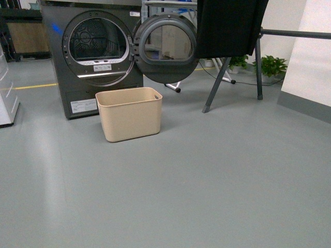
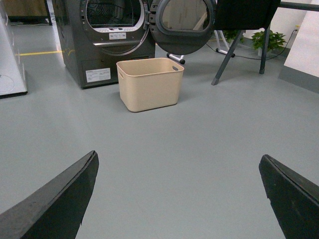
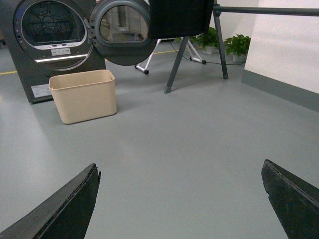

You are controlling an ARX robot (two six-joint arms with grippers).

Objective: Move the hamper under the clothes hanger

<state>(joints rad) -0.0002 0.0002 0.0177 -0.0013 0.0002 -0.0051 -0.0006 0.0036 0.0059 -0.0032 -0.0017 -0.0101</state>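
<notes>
Gaping wide, the left jaws hold nothing, their dark fingers point(image 2: 55, 204) apart over bare floor; the right jaws, fingers point(image 3: 65, 209) equally spread, are empty too. Only the wrist views show them; the front view has neither arm. The hamper point(image 1: 129, 113) stands upright on the grey floor point(image 1: 207, 181) just before the dryer point(image 1: 77, 93), below its open door point(image 1: 165, 49), well left of the clothes hanger point(image 1: 295, 33), where a black cloth point(image 1: 227, 26) hangs. Potted plants point(image 1: 271, 66) sit by the white wall point(image 1: 310, 57).
</notes>
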